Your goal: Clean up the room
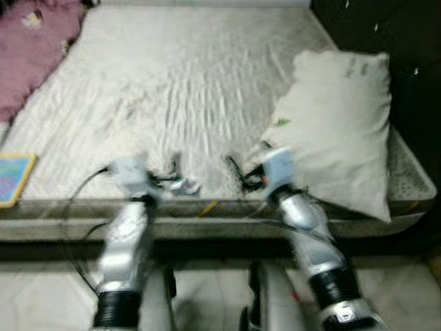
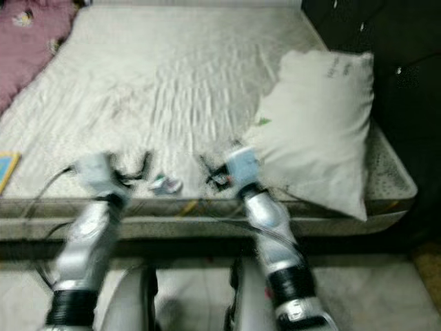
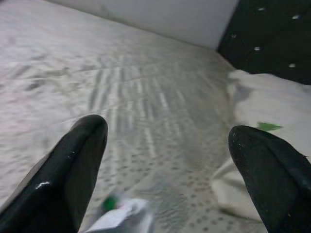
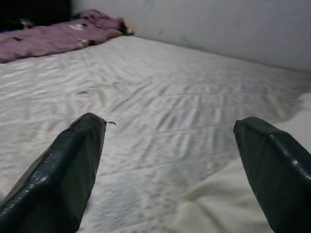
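A bare mattress (image 1: 172, 89) fills most of the head views, its near edge running straight across the lower middle of the frame, with pale floor (image 1: 41, 289) in a strip below it. The broad centre of the mattress is open, wrinkled fabric from the near edge up to the top of the frame. Its sides are taken: a purple blanket (image 1: 31, 48) lies bunched in the upper left corner, a flat colourful book (image 1: 12, 178) sits at the left edge just above the mattress border, and a large white pillow (image 1: 341, 131) lies slanted on the right side, its lower corner reaching the near right edge. Dark tufted padding (image 1: 406, 41) closes off the upper right. A small crumpled wrapper (image 1: 185, 185), white with a touch of green, rests on the mattress close to the near edge, in the lower middle of the frame between the two arms. Both silver arms reach up from the bottom of the frame over that edge. The left gripper (image 3: 170, 165) hovers just left of the wrapper with its two black fingers spread wide; in the left wrist view the wrapper lies low between them, nearer one finger. The right gripper (image 4: 175, 170) sits right of the wrapper, next to the pillow's lower left side, fingers likewise spread wide and holding nothing.
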Available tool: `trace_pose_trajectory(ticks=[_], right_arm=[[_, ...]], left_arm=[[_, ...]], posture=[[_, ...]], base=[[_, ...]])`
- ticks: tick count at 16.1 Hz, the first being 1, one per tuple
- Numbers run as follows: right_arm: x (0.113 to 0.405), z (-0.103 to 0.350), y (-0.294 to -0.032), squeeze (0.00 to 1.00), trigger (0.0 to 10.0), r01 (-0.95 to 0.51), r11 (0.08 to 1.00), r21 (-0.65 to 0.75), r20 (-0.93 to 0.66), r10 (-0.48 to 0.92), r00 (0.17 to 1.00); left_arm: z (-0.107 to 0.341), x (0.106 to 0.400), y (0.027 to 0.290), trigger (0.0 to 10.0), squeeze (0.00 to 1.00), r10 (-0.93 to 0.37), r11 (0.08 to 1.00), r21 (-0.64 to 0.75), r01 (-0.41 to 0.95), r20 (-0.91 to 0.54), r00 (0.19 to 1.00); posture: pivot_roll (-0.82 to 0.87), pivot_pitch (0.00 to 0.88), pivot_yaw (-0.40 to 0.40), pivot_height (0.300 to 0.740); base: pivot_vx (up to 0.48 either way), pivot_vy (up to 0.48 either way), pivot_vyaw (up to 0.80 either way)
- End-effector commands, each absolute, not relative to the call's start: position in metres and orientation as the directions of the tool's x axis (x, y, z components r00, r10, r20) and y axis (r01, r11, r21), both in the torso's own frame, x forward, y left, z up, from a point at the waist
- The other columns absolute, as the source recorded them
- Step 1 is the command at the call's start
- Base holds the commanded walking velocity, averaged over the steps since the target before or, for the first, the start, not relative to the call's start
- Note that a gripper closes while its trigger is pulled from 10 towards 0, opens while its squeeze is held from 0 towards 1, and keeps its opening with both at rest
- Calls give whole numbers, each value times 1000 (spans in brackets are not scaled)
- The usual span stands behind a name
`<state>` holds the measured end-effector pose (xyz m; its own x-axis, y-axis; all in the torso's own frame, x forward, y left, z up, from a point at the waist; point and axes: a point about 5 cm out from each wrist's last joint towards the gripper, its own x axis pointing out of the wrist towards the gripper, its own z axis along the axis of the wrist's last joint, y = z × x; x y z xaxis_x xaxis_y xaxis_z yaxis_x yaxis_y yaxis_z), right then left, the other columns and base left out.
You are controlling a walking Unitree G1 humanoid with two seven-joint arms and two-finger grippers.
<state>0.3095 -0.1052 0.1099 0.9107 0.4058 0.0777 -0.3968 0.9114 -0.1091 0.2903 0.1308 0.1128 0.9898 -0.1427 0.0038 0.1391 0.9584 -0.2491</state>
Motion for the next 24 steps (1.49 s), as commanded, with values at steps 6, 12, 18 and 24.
trace_pose_trajectory(ticks=[6, 12, 18, 24], right_arm=[[311, 111, -91, 0, 10000, -440, 891, -112, 81, 449, 890], [311, 102, -89, 0, 10000, -477, 863, -164, 17, 486, 874], [322, 81, -79, 0, 10000, -500, 847, -177, -130, 484, 865], [336, 77, -80, 0, 10000, -452, 874, -180, -175, 423, 889]], left_arm=[[112, 290, 146, 10000, 0, -87, 970, -227, 84, -5, 996], [112, 286, 143, 10000, 0, -104, 968, -232, 94, -31, 994], [109, 272, 149, 10000, 0, -123, 975, -194, 104, -87, 989], [102, 240, 152, 10000, 0, -129, 977, -189, 96, -166, 978]], posture=[[47, 38, -11, 592], [45, 51, 26, 592], [123, 135, -3, 592], [171, 233, -2, 592]], base=[[0, 0, 0], [0, 0, 800], [0, 0, 267], [0, 0, 0]])
